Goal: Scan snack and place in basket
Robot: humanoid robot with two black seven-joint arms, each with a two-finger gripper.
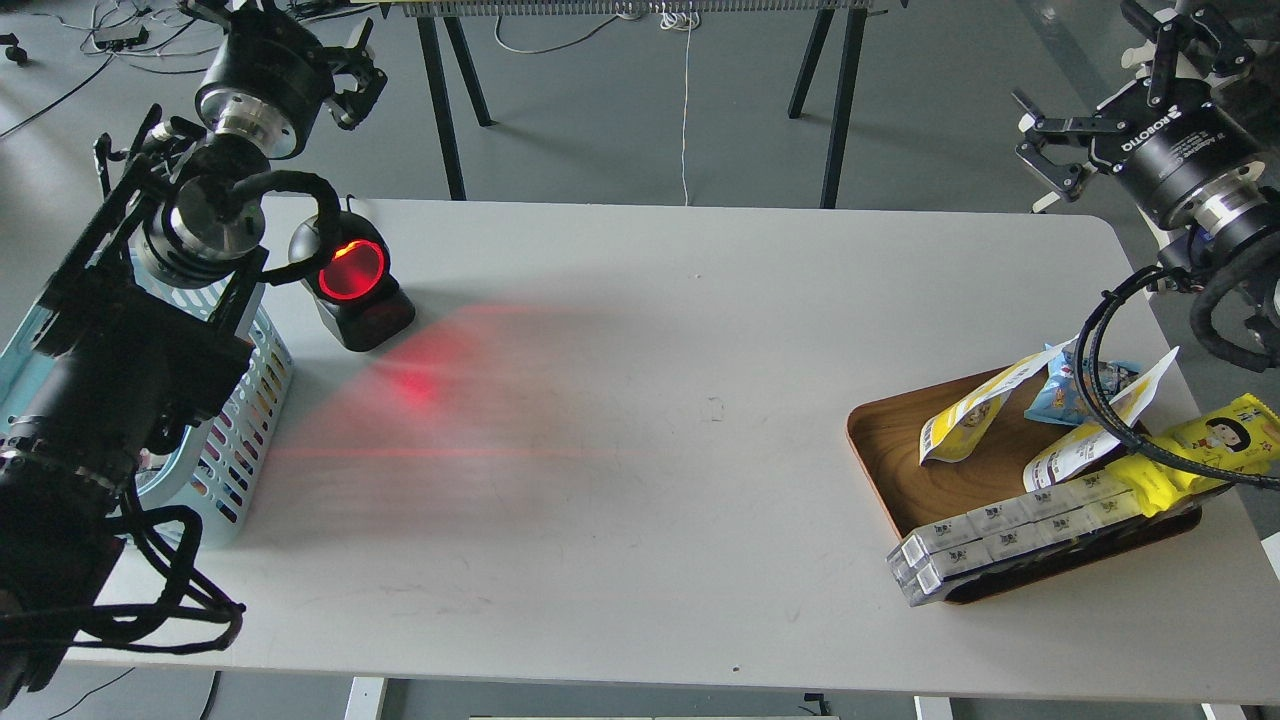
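Two flat white-and-yellow snack pouches lie on the brown wooden tray (900,470) at the right: one snack (962,418) near its left side, another (1082,445) toward the middle, partly behind my right arm's cable. The pale blue basket (248,430) stands at the table's left edge, mostly hidden by my left arm. My right gripper (1040,152) hangs open and empty above the table's far right corner, well above the tray. My left gripper (362,88) is raised past the far left corner, dark and partly hidden.
A black scanner (352,272) with a glowing red window stands next to the basket, casting red light on the white table (640,400). The tray also holds a small blue bag (1062,392), a bright yellow packet (1215,440) and long grey boxes (1000,535) overhanging its front edge.
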